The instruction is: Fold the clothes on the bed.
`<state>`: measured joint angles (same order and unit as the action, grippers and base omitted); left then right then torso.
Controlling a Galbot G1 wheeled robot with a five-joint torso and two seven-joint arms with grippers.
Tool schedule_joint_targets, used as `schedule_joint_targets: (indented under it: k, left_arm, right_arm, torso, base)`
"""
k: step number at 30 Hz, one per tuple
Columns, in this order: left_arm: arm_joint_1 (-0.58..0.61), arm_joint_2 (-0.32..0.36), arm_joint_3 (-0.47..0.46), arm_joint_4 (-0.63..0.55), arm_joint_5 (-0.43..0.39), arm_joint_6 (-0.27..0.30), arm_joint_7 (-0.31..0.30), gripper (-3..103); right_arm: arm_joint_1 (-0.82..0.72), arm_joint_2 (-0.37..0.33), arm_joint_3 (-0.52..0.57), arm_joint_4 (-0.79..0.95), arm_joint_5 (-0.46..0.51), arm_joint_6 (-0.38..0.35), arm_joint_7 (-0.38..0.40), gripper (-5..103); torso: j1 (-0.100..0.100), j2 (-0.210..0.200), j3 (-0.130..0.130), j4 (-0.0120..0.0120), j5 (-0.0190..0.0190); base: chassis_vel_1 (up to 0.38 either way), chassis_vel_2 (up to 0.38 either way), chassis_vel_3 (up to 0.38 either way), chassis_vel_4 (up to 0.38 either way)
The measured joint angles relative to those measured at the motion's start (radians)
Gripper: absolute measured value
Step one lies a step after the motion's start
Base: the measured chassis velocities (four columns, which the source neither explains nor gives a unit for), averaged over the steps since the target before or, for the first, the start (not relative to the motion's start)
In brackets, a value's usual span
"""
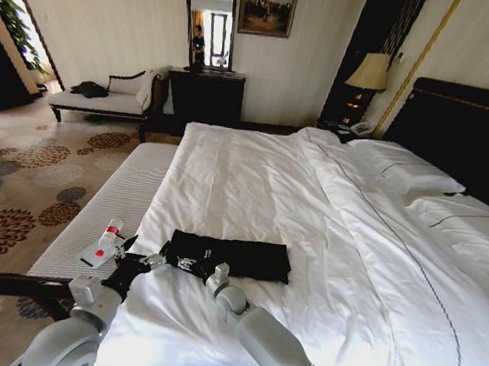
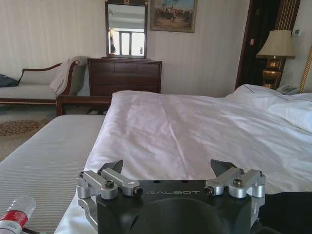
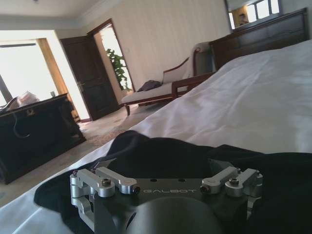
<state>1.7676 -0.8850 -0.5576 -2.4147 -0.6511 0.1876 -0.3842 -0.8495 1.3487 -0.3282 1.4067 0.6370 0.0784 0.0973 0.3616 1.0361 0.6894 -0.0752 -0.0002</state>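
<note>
The clothes, one black T-shirt (image 1: 230, 257), lie folded into a flat rectangle on the white duvet of the bed (image 1: 254, 171), near its foot end. My right gripper (image 1: 186, 265) hovers low at the shirt's left end. In the right wrist view this gripper (image 3: 163, 168) is open, with the black cloth (image 3: 161, 151) spread just beyond its fingers. Left of the shirt, at the duvet's edge, is my left gripper (image 1: 136, 263). The left wrist view shows it (image 2: 168, 170) open and holding nothing, with a bit of the black shirt (image 2: 290, 209) beside it.
A grey-white striped bench (image 1: 116, 200) runs along the bed's left side with a small red-and-white bottle (image 1: 103, 242) on it. Pillows (image 1: 408, 170) and a dark headboard (image 1: 469, 128) lie at the right. A dark dresser (image 1: 205, 96) and a chaise (image 1: 104, 103) stand against the far wall.
</note>
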Motion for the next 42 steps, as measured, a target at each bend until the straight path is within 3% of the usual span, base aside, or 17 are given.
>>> schedule_joint_targets:
  k: [3,9,15,19,25,31,35,42]
  left_arm:
    - [-0.073,-0.017,0.050,0.032,0.023,-0.006,0.001,100]
    - [-0.121,-0.023,0.064,0.081,0.084,-0.016,0.021,100]
    - [-0.139,-0.032,0.064,0.106,0.114,-0.033,0.041,100]
    - [-0.131,-0.044,0.058,0.119,0.155,-0.092,0.058,100]
    - [-0.058,-0.046,0.033,0.117,0.201,-0.147,0.058,100]
    - [-0.020,-0.056,0.012,0.120,0.204,-0.203,0.070,100]
    - [-0.021,-0.065,0.010,0.124,0.218,-0.248,0.070,100]
    - [-0.011,-0.065,0.010,0.121,0.220,-0.255,0.066,100]
  right_arm:
    - [-0.029,-0.038,0.083,0.052,0.135,-0.034,0.044,100]
    - [-0.083,-0.115,0.219,0.124,0.176,-0.040,0.053,100]
    - [-0.184,-0.212,0.347,0.307,0.259,-0.080,0.082,100]
    - [-0.283,-0.275,0.460,0.433,0.398,-0.148,0.099,100]
    - [-0.368,-0.336,0.590,0.493,0.532,-0.225,0.114,100]
    - [-0.397,-0.353,0.675,0.516,0.658,-0.308,0.149,100]
    - [-0.383,-0.357,0.679,0.495,0.667,-0.325,0.151,100]
    - [-0.396,-0.348,0.702,0.480,0.672,-0.358,0.148,100]
  torso:
    - [0.000,0.000,0.000,-0.0006,-0.0003]
    - [0.000,0.000,0.000,-0.0007,-0.0001]
    - [0.000,0.000,0.000,-0.0003,-0.0004]
    - [0.000,0.000,0.000,-0.0006,-0.0004]
    - [0.000,0.000,0.000,-0.0004,-0.0004]
    - [0.000,0.000,0.000,-0.0005,-0.0003]
    - [0.000,0.000,0.000,-0.0001,-0.0003]
    - [0.000,0.000,0.000,-0.0003,-0.0003]
  base:
    - [0.000,0.000,0.000,0.000]
    - [0.000,0.000,0.000,0.000]
    - [0.000,0.000,0.000,0.000]
    - [0.000,0.000,0.000,0.000]
    - [0.000,0.000,0.000,0.000]
    - [0.000,0.000,0.000,0.000]
    - [0.000,0.000,0.000,0.000]
    - [0.000,0.000,0.000,0.000]
